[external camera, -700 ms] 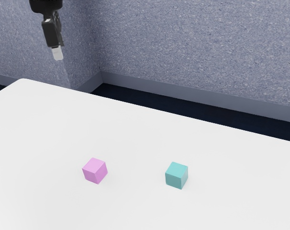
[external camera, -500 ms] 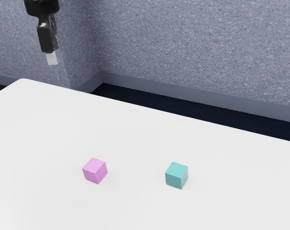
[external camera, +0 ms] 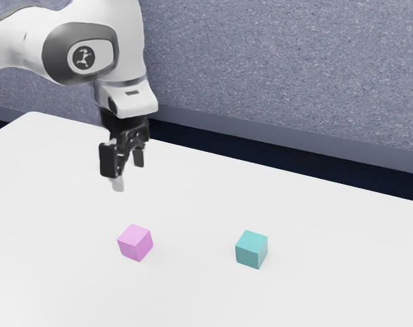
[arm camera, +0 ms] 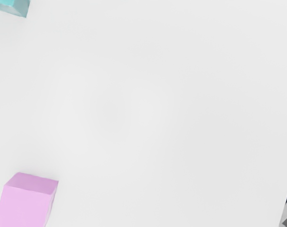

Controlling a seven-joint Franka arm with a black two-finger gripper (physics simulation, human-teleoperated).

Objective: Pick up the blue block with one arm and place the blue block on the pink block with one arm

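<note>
– On the white table (external camera: 309, 204), where does the blue block (external camera: 251, 248) sit?
– Flat on one face, in the open, toward the exterior view's right. The pink block (external camera: 135, 242) is well apart from it, toward the exterior view's left. Nothing touches either one.
– Heading and long axis?
– It is a cube with equal sides, so there is no long axis to log. One vertical edge is turned toward the exterior camera, which sees the top and two side faces. The colour reads as blue-green.
– Gripper (external camera: 127, 174)?
– It hangs fingers-down above the table, up and slightly left of the pink block in the exterior view. The jaws stand wide open with a broad gap between them, and they hold nothing.
– Block relative to the jaws?
– Well off to the exterior view's right of them and lower, nowhere near the gap. The pink block is the closer of the two.
– Wrist view?
– Bare table (arm camera: 157, 118), with the pink block (arm camera: 27, 201) at one corner. A cut-off sliver of the blue block (arm camera: 8, 5) shows at another corner.
</note>
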